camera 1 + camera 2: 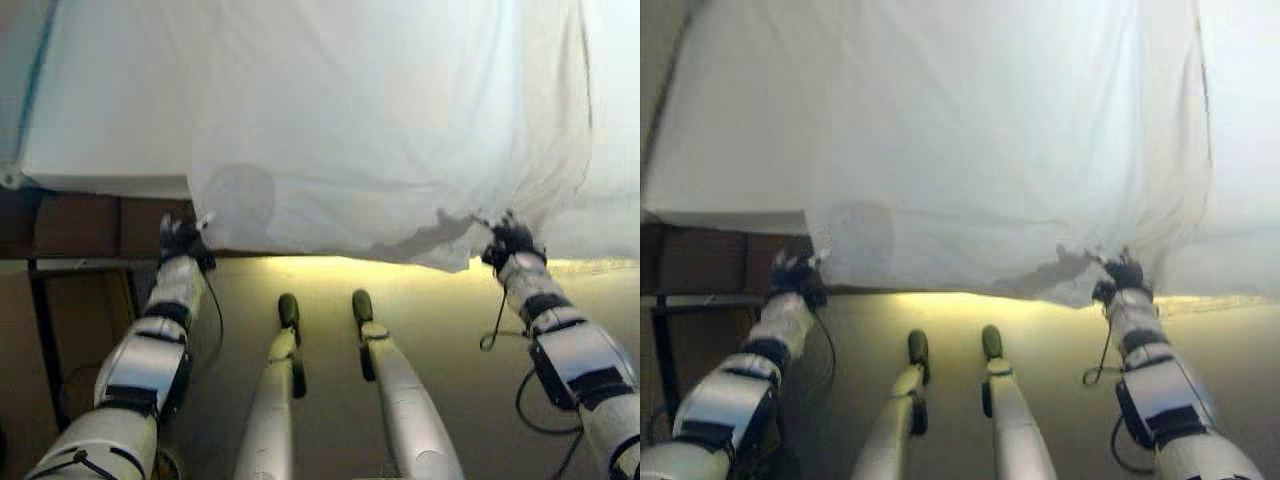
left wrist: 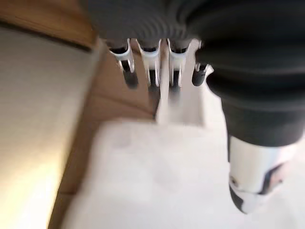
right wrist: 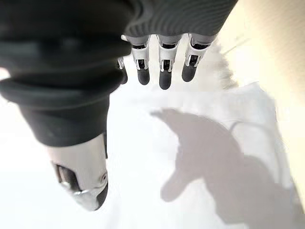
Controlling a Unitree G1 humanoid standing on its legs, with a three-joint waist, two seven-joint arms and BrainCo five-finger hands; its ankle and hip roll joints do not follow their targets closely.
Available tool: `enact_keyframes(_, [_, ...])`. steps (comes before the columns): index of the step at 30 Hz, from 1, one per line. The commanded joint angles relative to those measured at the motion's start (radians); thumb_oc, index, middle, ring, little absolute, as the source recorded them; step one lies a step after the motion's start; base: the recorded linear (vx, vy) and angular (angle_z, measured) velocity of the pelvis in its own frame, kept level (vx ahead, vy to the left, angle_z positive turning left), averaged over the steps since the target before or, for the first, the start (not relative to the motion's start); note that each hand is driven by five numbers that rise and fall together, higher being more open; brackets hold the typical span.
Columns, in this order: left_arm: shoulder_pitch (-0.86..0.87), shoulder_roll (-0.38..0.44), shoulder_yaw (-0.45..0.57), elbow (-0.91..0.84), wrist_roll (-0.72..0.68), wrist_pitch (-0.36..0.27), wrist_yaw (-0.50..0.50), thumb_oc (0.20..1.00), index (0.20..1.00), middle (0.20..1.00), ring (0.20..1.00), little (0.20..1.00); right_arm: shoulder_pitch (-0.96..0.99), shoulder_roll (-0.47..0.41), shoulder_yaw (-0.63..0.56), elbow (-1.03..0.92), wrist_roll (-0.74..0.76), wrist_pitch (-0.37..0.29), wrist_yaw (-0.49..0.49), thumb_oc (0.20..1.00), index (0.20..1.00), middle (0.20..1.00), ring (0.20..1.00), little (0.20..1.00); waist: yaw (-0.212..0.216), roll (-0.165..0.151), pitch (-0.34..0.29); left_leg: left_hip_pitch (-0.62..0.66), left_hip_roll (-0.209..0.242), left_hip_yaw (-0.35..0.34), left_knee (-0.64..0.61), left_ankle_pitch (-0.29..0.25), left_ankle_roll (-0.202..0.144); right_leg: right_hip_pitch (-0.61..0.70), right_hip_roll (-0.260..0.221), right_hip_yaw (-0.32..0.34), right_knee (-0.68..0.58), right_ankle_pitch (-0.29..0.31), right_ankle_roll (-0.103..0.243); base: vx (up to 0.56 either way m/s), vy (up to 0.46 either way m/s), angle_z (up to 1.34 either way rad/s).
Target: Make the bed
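A white sheet [image 1: 380, 130] lies over the bed and hangs down its near edge. My left hand [image 1: 180, 240] is at the sheet's lower left corner, beside the wooden bed frame [image 1: 80, 225]. In the left wrist view its fingers [image 2: 152, 62] are spread open above a strip of the white cloth. My right hand [image 1: 510, 240] is at the hem on the right, where the cloth lies loose. Its spread fingers [image 3: 162, 57] hold nothing, and the thumb [image 3: 83, 176] lies over the cloth.
The bare white mattress [image 1: 110, 100] shows to the left of the sheet. A dark metal leg [image 1: 40, 330] stands under the frame at the lower left. The tan floor [image 1: 330, 275] runs below the hanging hem.
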Motion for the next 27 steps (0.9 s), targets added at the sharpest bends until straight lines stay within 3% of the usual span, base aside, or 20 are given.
enact_keyframes(1, [0.051, -0.043, 0.008, 0.043, -0.004, -0.047, -0.037, 1.0, 1.0, 1.0, 1.0, 1.0, 0.074, 0.019, -0.048, 0.036, 0.002, -0.043, 0.009, 1.0, 1.0, 1.0, 1.0, 1.0, 0.009, 0.018, -0.087, 0.057, -0.021, -0.011, -0.045, -0.034, -0.051, 0.075, -0.033, 0.026, -0.136, 0.043, 0.098, 0.14, -0.011, 0.07])
enact_keyframes(3, [0.123, -0.086, 0.026, 0.03, -0.047, -0.044, -0.073, 1.0, 1.0, 1.0, 1.0, 1.0, 0.162, 0.059, -0.058, 0.011, -0.013, -0.043, 0.027, 1.0, 1.0, 1.0, 1.0, 1.0, 0.01, 0.016, -0.12, 0.131, -0.015, -0.016, -0.108, -0.013, -0.054, 0.149, -0.038, 0.02, -0.192, 0.062, 0.1, 0.14, 0.008, 0.05])
enact_keyframes(7, [0.229, -0.14, -0.003, 0.034, 0.05, -0.033, -0.094, 1.0, 1.0, 1.0, 1.0, 1.0, 0.293, 0.119, -0.086, 0.013, -0.052, -0.037, 0.038, 1.0, 1.0, 1.0, 1.0, 1.0, 0.015, 0.001, -0.185, 0.236, 0.001, -0.026, -0.173, 0.002, -0.055, 0.26, -0.045, 0.014, -0.269, 0.084, 0.103, 0.12, 0.015, 0.13])
enact_keyframes(11, [0.316, -0.2, -0.04, 0.04, 0.128, -0.012, -0.116, 1.0, 1.0, 1.0, 1.0, 1.0, 0.402, 0.188, -0.092, 0.029, -0.111, -0.018, 0.043, 1.0, 1.0, 1.0, 1.0, 1.0, 0.016, -0.018, -0.259, 0.293, 0.013, -0.034, -0.173, -0.013, -0.056, 0.338, -0.043, 0.005, -0.295, 0.083, 0.103, 0.07, 0.027, 0.16])
enact_keyframes(17, [0.44, -0.298, -0.085, 0.106, 0.184, 0.049, -0.242, 1.0, 1.0, 1.0, 1.0, 1.0, 0.531, 0.274, -0.052, 0.058, -0.239, 0.016, 0.093, 1.0, 1.0, 1.0, 1.0, 1.0, 0.018, -0.03, -0.372, 0.395, 0.019, -0.059, -0.173, -0.05, -0.044, 0.465, -0.049, -0.006, -0.336, 0.07, 0.104, 0.1, 0.052, 0.01])
enact_keyframes(27, [0.5, -0.359, -0.169, 0.136, 0.279, 0.115, -0.348, 1.0, 1.0, 1.0, 1.0, 1.0, 0.623, 0.356, 0.066, 0.057, -0.396, 0.059, 0.152, 1.0, 1.0, 1.0, 1.0, 1.0, 0.037, -0.023, -0.453, 0.487, 0.013, -0.072, -0.173, -0.1, -0.023, 0.573, -0.067, -0.02, -0.374, 0.046, 0.101, 0.05, 0.031, 0.03])
